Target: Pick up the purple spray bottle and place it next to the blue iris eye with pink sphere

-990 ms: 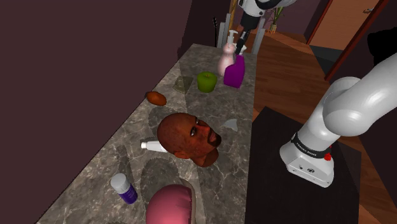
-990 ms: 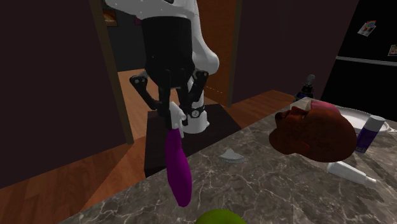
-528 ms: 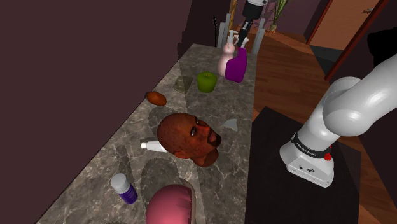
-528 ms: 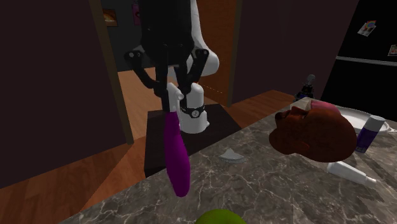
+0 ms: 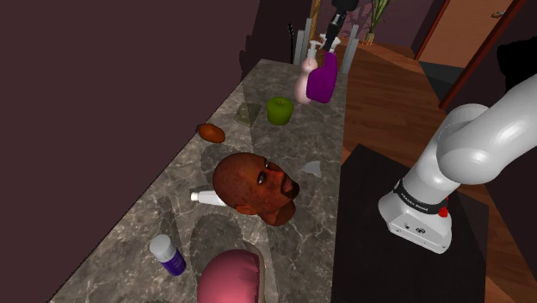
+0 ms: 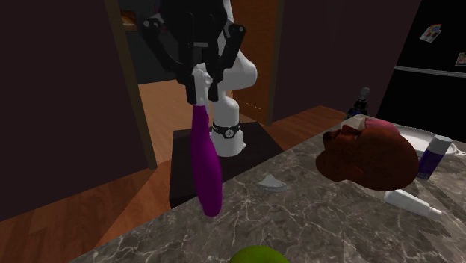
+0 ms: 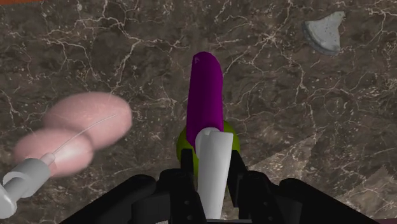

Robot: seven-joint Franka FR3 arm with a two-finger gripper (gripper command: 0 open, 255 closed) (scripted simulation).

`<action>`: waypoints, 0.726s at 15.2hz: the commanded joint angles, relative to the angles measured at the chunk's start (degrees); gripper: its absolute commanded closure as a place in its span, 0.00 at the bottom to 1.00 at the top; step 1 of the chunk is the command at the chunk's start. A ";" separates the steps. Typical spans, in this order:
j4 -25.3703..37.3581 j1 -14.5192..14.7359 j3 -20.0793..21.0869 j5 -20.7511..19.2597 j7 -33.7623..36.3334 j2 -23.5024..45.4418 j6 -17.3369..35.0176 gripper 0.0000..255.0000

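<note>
Above the far end of the marbled counter [image 5: 172, 215], the purple spray bottle [image 6: 205, 172] hangs from the gripper [image 6: 202, 86], clear of the surface. The fingers are clamped on its white trigger head [image 7: 213, 165], and nothing else supports it.

Risks, as judged:
- The grip is at the very top, with the long body below it. A fast traverse may swing the bottle or twist it between the pads until it slips.
- The green apple [image 5: 280, 110] lies off to one side and the pink pump bottle [image 5: 303, 82] just beside. A low carry could knock either.
- The mannequin head [image 5: 254, 185] sits mid-counter and could catch the bottle's base if the path goes over it.
- The goal is uncertain. A pink rounded object [image 5: 231, 277] lies at the near end, but no blue iris can be made out.

Bottle: glossy purple, narrow at the neck, swelling to a rounded base, hanging slightly tilted.
</note>
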 commanded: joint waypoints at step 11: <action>10.15 0.40 0.53 0.55 -0.01 0.91 -9.28 1.00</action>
